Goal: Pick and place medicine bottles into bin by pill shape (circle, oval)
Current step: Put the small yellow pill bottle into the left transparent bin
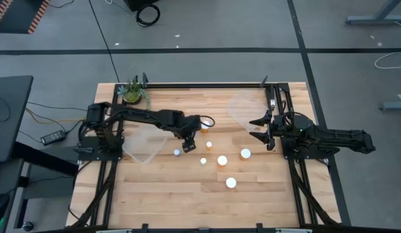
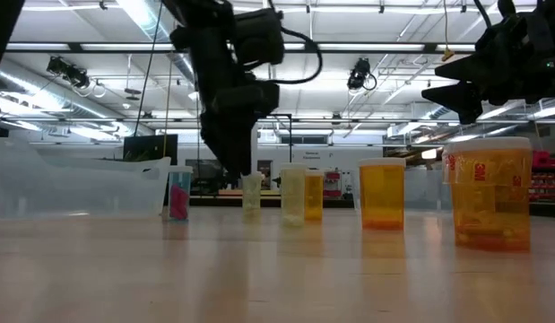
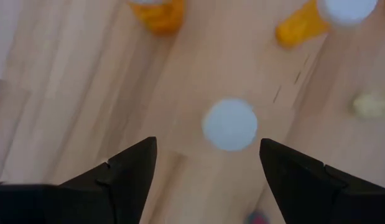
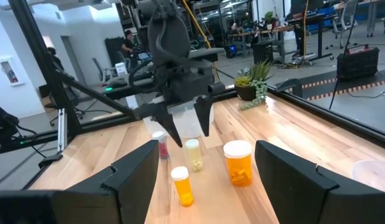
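Medicine bottles [image 1: 222, 160] stand crowded on the worktop [image 1: 187, 194]; the left pincer [image 1: 189, 141], fingers apart above one white cap [image 3: 229, 124], could topple neighbours. Right pincer [image 1: 262, 129] waits, apart.

No readable text anywhere. Nearest bottle [image 2: 490, 196] in low view carries red marks on its label, too blurred to read. Other bottles, bins, table: no legible labels.

In the left wrist view, the white-capped bottle [image 3: 229, 124] between the fingers is blurred, and two orange bottles [image 3: 158, 12] are cut off by the frame's edge. Pill shapes cannot be made out in the high view. The right gripper [image 2: 452, 90] is cropped in the low view.
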Motion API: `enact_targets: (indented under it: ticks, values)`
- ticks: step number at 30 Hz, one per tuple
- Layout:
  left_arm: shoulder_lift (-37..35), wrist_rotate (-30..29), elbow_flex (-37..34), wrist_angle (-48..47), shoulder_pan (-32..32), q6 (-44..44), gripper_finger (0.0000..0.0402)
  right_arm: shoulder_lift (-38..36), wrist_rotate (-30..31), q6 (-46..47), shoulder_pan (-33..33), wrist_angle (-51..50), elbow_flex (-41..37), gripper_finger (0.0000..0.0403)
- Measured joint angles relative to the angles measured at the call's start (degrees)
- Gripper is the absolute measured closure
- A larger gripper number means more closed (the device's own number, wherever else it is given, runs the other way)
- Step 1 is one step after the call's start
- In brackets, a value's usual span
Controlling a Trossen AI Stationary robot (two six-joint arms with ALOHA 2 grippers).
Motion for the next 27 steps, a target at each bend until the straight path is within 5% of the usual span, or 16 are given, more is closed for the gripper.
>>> enact_targets:
  ticks: [11, 21, 27]
  values:
    - [10.6, 0.4, 14.0, -11.2, 0.3, 6.1, 0.0108, 0.0, 0.0, 0.0, 0.0, -0.4, 0.0, 0.0131]
    - [11.0, 0.5, 15.4, -12.9, 0.8, 6.0, 0.0112, 0.0, 0.0, 0.0, 0.0, -0.4, 0.0, 0.0131]
    - [11.0, 0.5, 15.4, -12.9, 0.8, 4.9, 0.0149, 0.0, 0.0, 0.0, 0.0, -0.4, 0.0, 0.0131]
